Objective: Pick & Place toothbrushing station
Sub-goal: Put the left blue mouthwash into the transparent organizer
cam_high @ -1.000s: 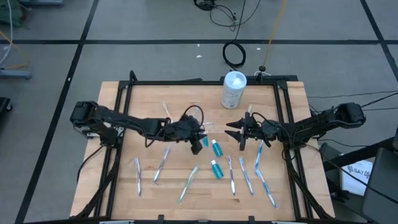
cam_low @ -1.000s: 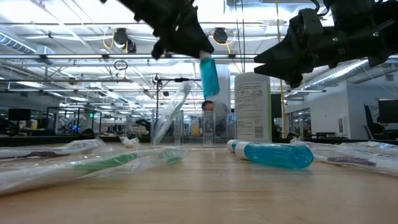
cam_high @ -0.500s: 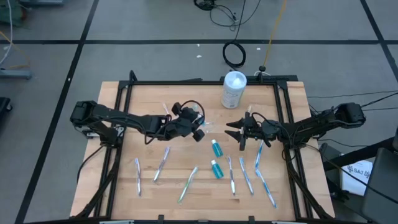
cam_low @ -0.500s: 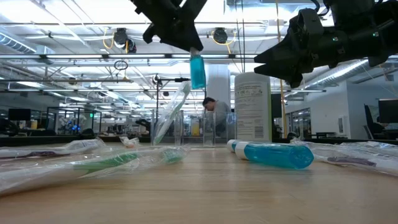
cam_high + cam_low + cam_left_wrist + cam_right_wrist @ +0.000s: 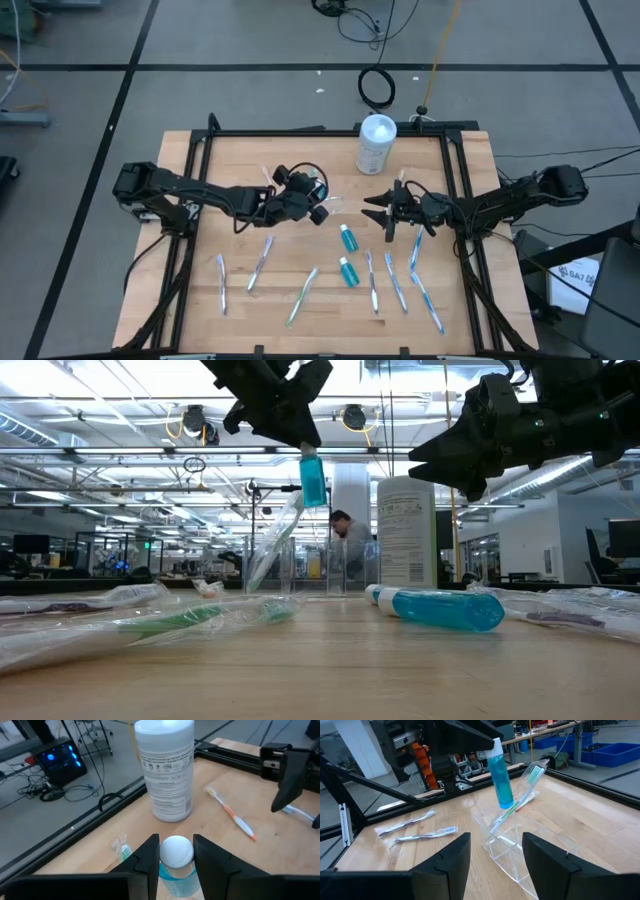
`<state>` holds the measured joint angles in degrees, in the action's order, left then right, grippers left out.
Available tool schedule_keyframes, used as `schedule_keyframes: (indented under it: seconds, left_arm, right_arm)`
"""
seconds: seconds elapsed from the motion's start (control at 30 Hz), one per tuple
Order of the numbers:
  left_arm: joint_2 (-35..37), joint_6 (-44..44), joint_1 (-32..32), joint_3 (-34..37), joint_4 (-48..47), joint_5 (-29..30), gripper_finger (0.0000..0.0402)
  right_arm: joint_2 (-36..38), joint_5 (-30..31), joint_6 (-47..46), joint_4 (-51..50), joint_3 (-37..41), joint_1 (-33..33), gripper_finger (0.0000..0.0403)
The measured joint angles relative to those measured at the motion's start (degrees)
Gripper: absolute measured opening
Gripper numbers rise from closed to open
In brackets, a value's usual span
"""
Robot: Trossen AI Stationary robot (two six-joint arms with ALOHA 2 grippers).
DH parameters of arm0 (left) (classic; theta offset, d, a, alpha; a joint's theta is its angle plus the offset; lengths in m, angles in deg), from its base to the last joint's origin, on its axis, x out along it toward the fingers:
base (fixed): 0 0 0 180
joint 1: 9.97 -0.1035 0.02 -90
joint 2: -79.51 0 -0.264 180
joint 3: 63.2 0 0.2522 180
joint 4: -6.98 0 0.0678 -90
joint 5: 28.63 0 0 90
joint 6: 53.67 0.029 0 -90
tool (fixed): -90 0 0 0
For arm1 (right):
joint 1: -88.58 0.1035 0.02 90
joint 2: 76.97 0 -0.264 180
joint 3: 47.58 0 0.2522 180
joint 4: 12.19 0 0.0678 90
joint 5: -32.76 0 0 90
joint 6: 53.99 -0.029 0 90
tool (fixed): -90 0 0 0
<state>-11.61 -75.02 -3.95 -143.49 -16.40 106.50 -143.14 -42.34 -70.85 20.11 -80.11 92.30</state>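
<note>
The left gripper is clamping a blue bottle above the wooden table; beyond it the right gripper is hanging partly open.

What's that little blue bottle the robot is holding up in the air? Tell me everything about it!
It is a small blue bottle with a white round cap, see-through blue like mouthwash. The left gripper pinches it near the cap end, so it hangs straight down, high above the wooden table. Only the gripper's fingers touch it. It hangs just above a clear plastic holder, which already has a green toothbrush leaning in it.
</note>
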Motion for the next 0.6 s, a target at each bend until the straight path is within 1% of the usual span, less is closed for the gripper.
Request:
schedule_keyframes:
  seconds: [0.1, 0.27, 0.33, 0.5, 0.6]
  left_arm:
    - [-1.48, -0.40, 0.00, 0.00, 1.09, 1.89, 0.0104]
    - [-6.71, 0.46, -0.72, 0.11, 4.36, 1.83, 0.0104]
    - [-8.46, 0.27, -1.24, 0.09, 7.01, 1.78, 0.0104]
    - [-10.04, -2.69, -2.00, 0.00, 7.11, 2.47, 0.0104]
    - [-10.02, -2.71, -1.97, -0.02, 6.81, 2.49, 0.0104]
  right_arm:
    - [0.00, 0.00, 0.00, 0.00, 0.00, 0.00, 0.0171]
    - [-0.01, 0.00, 0.02, 0.74, 0.00, 0.00, 0.0171]
    - [-0.01, -0.01, 0.01, 0.87, 0.00, 0.00, 0.0171]
    - [0.00, -0.01, 0.02, 0.92, 0.00, 0.00, 0.0171]
    - [0.00, -0.02, 0.61, 0.90, 0.00, 0.00, 0.0171]
